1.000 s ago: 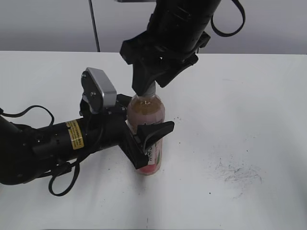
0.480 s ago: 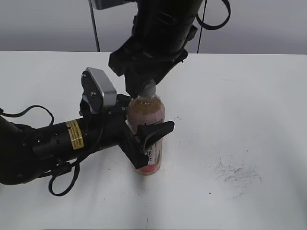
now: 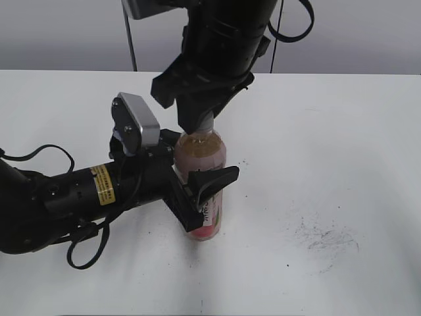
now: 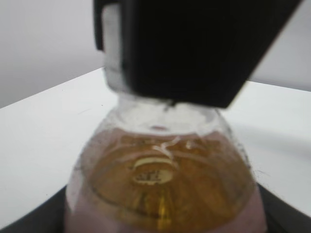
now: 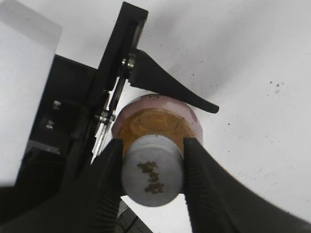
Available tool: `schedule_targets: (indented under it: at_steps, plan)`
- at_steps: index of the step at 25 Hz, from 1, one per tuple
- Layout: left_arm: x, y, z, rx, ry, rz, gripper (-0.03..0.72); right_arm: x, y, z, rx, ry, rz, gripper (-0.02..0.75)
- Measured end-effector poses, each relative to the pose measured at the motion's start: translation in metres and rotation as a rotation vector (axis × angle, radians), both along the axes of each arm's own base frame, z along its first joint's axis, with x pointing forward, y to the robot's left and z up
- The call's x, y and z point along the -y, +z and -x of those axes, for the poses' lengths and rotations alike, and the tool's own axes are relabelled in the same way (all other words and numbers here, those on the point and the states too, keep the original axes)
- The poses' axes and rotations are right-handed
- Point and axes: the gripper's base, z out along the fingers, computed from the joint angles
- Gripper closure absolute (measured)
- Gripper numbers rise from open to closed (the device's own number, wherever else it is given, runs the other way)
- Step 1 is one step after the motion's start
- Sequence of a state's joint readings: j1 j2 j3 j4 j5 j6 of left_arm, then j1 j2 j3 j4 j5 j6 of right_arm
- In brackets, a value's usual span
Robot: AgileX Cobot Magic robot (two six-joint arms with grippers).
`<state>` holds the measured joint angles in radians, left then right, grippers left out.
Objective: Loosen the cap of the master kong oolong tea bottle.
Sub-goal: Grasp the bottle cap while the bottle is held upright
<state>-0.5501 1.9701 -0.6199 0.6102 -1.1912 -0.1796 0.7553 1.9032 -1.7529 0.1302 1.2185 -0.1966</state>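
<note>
The master kong oolong tea bottle (image 3: 205, 172) stands upright on the white table, amber tea inside, pink label low on it. My left gripper (image 3: 200, 191) is shut around its body from the left. In the left wrist view the bottle's shoulder (image 4: 165, 179) fills the frame, with the right gripper's black body above it. My right gripper (image 3: 202, 122) comes down from above and is shut on the cap (image 5: 152, 175), a white-grey round cap with a dark logo, pressed between both black fingers (image 5: 152, 177). The bottle's top (image 5: 155, 124) shows under the cap.
The white table (image 3: 342, 151) has dark specks and smudges at the right front (image 3: 325, 237). The left arm's camera housing (image 3: 135, 122) sits just left of the bottle. A dark vertical pole (image 3: 129, 33) stands behind the table.
The right gripper has turned about the cap, counterclockwise as seen from above, over the last second. The bottle and the left gripper have stayed in place.
</note>
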Motion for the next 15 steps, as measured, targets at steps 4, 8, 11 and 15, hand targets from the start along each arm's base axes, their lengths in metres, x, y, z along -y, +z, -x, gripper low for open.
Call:
schedule_targets:
  at_steps: [4,8,11,15]
  plan:
    - [0.0,0.0,-0.0001,0.0,0.001,0.0,0.246,-0.0003,0.0019,-0.0005,0.003,0.001,0.001,0.449]
    - [-0.0001,0.0001,-0.0003,-0.001,0.004,0.001,0.246,-0.0003,0.0068,-0.0008,0.016,0.002,-0.007,0.425]
    - [-0.0001,0.0001,-0.0003,-0.001,0.004,0.001,0.246,-0.0001,0.0096,-0.0007,0.023,0.002,-0.012,0.419]
    - [-0.0001,0.0001,-0.0003,-0.001,0.004,0.001,0.246,0.0,0.0096,-0.0008,0.024,0.002,-0.012,0.414]
